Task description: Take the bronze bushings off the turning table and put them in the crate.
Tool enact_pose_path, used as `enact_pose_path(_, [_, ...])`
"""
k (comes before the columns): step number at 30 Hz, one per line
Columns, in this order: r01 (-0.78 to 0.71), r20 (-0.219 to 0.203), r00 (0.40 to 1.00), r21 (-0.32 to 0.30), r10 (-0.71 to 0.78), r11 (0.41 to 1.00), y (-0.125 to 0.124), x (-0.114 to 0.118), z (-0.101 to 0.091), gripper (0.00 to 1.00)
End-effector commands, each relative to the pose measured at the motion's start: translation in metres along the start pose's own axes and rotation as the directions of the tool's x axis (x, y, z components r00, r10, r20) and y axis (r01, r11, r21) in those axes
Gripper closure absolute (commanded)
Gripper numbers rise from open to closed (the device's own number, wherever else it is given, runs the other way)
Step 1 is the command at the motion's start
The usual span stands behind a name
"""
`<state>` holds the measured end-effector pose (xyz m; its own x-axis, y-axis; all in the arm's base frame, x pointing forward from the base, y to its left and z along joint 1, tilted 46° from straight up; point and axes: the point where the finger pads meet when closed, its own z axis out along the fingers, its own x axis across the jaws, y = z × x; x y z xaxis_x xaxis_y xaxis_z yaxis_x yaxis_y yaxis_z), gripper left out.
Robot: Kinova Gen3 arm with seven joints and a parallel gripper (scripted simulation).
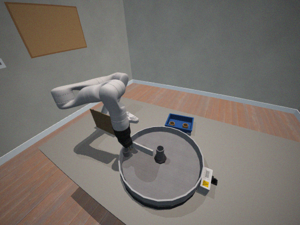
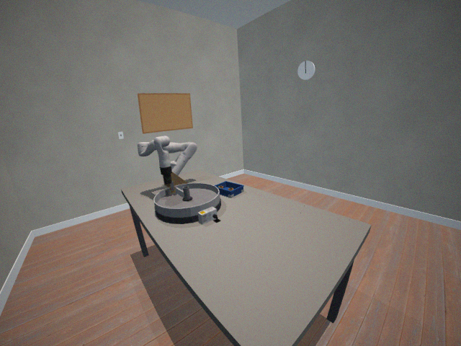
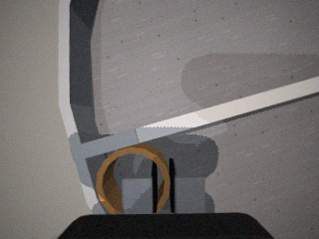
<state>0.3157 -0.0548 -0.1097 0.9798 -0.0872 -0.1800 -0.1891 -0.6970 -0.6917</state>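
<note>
My gripper [image 1: 130, 148] [image 2: 171, 191] [image 3: 162, 177] is shut on the right-hand wall of a bronze bushing [image 3: 112, 191], one finger inside the ring and one outside. It is low, near the left rim of the grey turning table [image 1: 181, 169] [image 2: 202, 193] [image 3: 145, 65]. Whether the bushing is raised cannot be told. A grey round shape shows by the fingers in the top view; I cannot tell if it is a steel bushing or a finger. The blue crate [image 1: 180, 117] [image 2: 238, 189] holds two bronze bushings, one at left [image 1: 172, 124] and one at right [image 1: 185, 127].
A pale guide bar [image 1: 143, 148] [image 3: 249, 106] runs inward from the rim, close beside the held bushing. A dark central post [image 1: 160, 154] [image 2: 186, 194] stands on the turning table. A brown panel [image 1: 100, 121] stands behind the arm. A white control box [image 1: 206, 179] [image 2: 207, 215] adjoins the rim.
</note>
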Motion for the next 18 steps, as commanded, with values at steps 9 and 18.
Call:
enact_pose_path(9, [0.000,-0.001,1.000,-0.002,0.000,1.000,0.0004,0.0003,-0.0055,1.00])
enact_pose_path(18, [0.000,-0.001,1.000,-0.002,0.000,1.000,0.0004,0.0003,-0.0085,1.00])
